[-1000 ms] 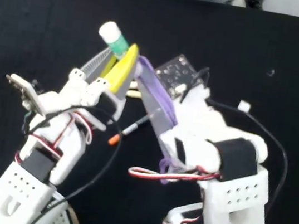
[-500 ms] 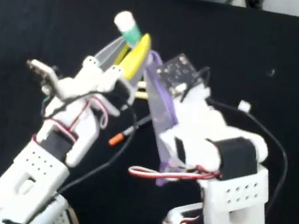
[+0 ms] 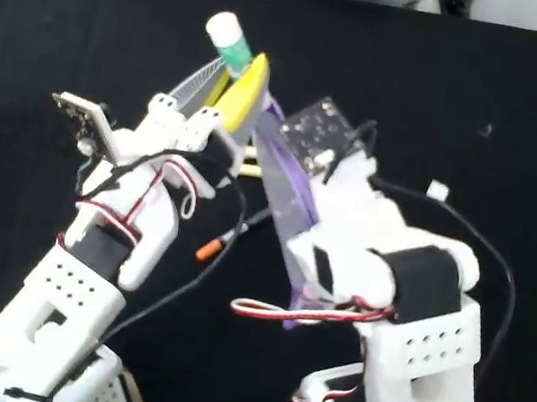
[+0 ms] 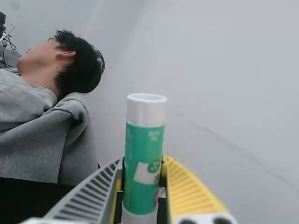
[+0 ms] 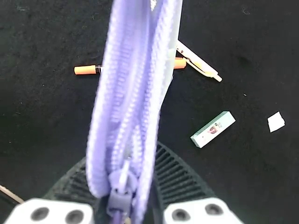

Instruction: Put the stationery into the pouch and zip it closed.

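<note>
Pinching the glue stick (image 4: 142,149), the fingers of the left gripper (image 3: 237,63) hold it raised just beside the purple pouch (image 5: 131,93), which the right gripper (image 5: 133,156) clamps between its fingers at the zipper end. Risk: the pouch mouth looks narrow, so the stick may strike the rim and slip free. An orange pen (image 5: 88,70) and a small green box (image 5: 212,129) lie on the black counter (image 3: 467,89); a pale wall (image 4: 224,70) stands behind.

Even, diffuse light, likely from overhead. The black table (image 3: 524,118) swallows shadows; the right arm's white shell (image 3: 417,355) nearly blows out. Light passes through the pouch (image 5: 135,93) — the pale wall (image 4: 224,70) is evenly bright.
</note>
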Controlling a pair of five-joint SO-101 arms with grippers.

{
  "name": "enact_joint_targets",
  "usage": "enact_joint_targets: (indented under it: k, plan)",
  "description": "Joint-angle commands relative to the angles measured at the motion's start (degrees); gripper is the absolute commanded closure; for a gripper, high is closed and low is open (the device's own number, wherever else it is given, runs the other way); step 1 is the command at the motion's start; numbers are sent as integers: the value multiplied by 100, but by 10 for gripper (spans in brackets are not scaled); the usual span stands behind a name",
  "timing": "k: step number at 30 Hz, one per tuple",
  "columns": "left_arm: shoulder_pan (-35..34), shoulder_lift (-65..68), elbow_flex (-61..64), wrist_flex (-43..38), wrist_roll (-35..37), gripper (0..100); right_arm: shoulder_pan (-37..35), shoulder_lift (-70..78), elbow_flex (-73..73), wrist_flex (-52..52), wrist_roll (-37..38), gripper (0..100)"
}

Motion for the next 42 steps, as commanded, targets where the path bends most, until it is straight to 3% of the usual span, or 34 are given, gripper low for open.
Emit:
enact_joint_targets:
  k: [1, 9, 18, 22, 25, 30, 37, 42]
  plan:
    - [374, 88, 154, 105, -62, 970, -70, -48, -251, 105, -18, 987]
    - [989, 53, 558, 105, -905, 970, -44, -48, -251, 70, -18, 987]
    - [980, 105, 629, 141, -958, 964, -44, -48, -251, 62, -18, 987]
    - [971, 53, 725, 158, -923, 868, -44, -48, -251, 62, -18, 987]
    - [971, 44, 787, 158, -941, 860, -44, -48, -251, 62, -18, 987]
    - [558, 44, 576, 229, -958, 858, -44, -48, -251, 62, -18, 987]
    - [338, 44, -1156, 2743, -967, 799, -44, -48, -251, 53, -18, 987]
    - [365, 44, -1859, 3420, -967, 797, -44, -48, -251, 53, -18, 987]
